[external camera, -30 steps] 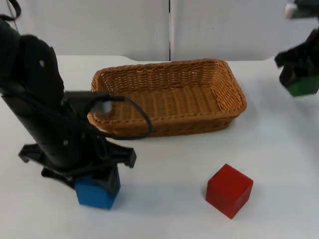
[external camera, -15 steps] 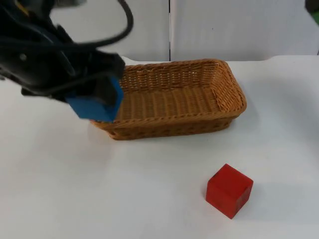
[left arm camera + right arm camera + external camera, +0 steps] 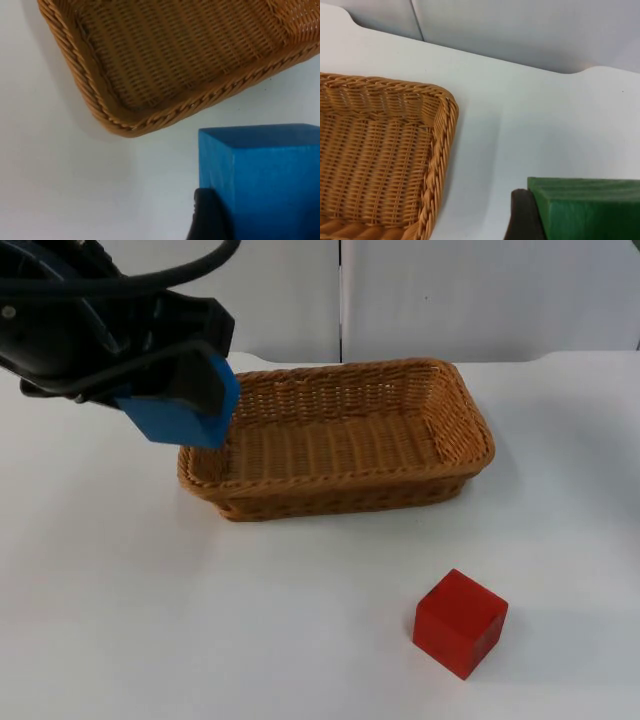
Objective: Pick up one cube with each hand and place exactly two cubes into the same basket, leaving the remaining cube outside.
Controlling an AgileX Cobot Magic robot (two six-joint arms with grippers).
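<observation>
Two cubes ride clear of the white table: the left gripper clamps the blue cube above the wicker basket at its 9 o'clock rim, while the right gripper grips the green cube off the basket's 3 o'clock side. Both look rigid, light and smooth-painted, best pinched on flat opposite faces. At the basket's 5 o'clock, well apart, the red cube sits untouched.
</observation>
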